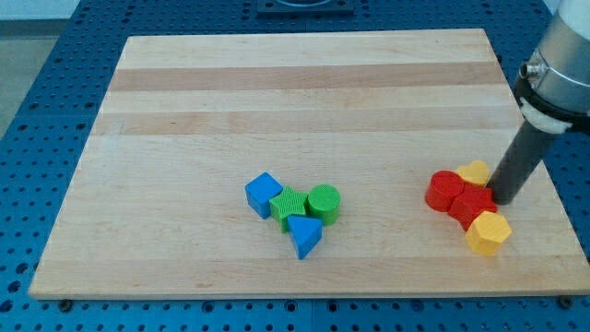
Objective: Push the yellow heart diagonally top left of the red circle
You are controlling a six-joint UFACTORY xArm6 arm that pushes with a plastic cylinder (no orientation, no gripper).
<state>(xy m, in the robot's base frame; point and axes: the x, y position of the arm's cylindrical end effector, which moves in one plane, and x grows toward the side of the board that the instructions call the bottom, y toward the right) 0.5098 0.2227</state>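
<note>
The red circle (445, 191) sits at the view's lower right of the wooden board (277, 92). The yellow heart (475, 171) lies just right of and slightly above it, touching it. My tip (503, 197) is at the end of the dark rod, right next to the yellow heart's lower right side and against a second red block (472, 205). A yellow hexagon-like block (488, 232) lies below that red block.
A cluster sits at the lower middle: a blue cube (264, 194), a green star-like block (289, 204), a green cylinder (324, 202) and a blue triangle (304, 237). The board's right edge is close to my rod.
</note>
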